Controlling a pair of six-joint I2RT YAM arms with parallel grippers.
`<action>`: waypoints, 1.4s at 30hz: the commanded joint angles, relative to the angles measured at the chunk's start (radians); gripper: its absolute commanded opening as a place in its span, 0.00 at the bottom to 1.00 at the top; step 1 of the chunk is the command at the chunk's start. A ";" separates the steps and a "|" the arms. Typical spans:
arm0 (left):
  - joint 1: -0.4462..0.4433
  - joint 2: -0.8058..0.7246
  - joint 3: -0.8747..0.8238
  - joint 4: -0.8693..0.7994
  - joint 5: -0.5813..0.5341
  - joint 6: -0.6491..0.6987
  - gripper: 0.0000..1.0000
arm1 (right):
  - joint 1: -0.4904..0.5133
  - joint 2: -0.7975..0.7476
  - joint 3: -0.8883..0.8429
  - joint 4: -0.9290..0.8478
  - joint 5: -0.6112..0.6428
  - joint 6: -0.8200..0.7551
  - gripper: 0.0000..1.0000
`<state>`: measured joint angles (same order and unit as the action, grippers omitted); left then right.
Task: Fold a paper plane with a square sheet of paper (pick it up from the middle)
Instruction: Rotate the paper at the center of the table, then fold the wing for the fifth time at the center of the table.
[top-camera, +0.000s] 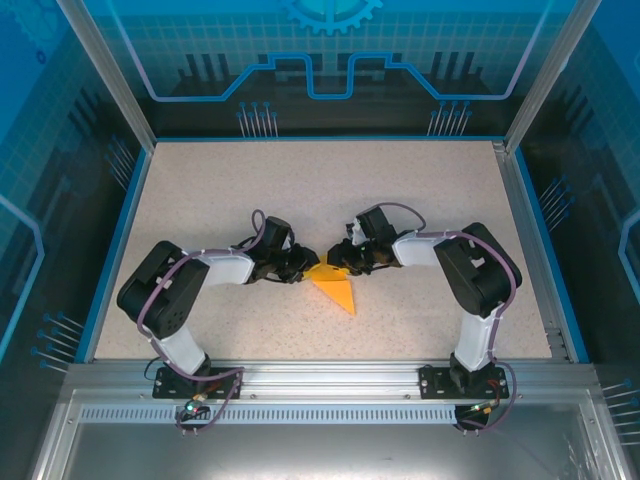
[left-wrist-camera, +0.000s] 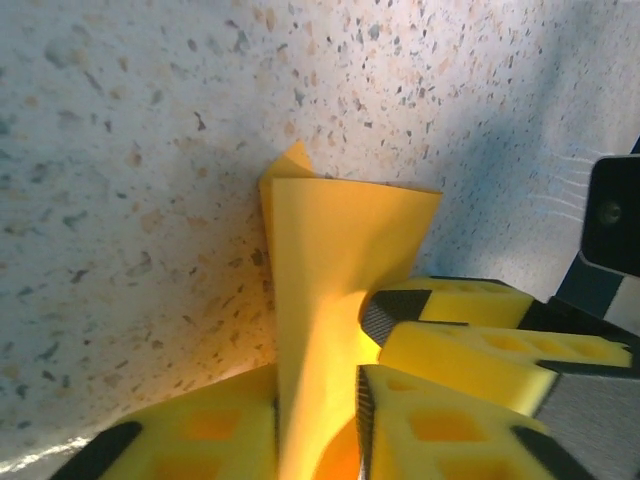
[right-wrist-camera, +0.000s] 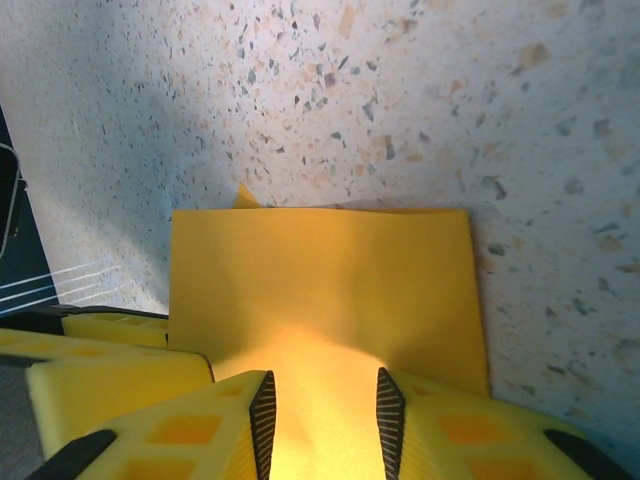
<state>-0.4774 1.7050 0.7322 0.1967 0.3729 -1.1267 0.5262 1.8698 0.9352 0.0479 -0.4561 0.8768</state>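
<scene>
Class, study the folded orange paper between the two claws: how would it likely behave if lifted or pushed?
The orange paper is probably floppy: in the left wrist view it bows up into a curved ridge inside the left claw. It looks thin and light, so a push would likely slide or crumple it on the speckled table.
</scene>
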 joint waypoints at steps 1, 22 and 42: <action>0.008 0.012 0.001 0.010 0.021 -0.008 0.19 | -0.027 -0.065 0.009 -0.105 0.057 -0.064 0.39; 0.006 -0.015 0.008 -0.001 0.017 -0.008 0.04 | 0.334 -0.568 -0.261 -0.140 0.622 -0.612 0.54; 0.001 -0.011 0.017 -0.012 0.026 -0.008 0.05 | 0.661 -0.282 -0.323 0.179 1.170 -0.927 0.50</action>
<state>-0.4770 1.7054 0.7322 0.1997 0.3756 -1.1278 1.1759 1.5623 0.5800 0.1635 0.6235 -0.0143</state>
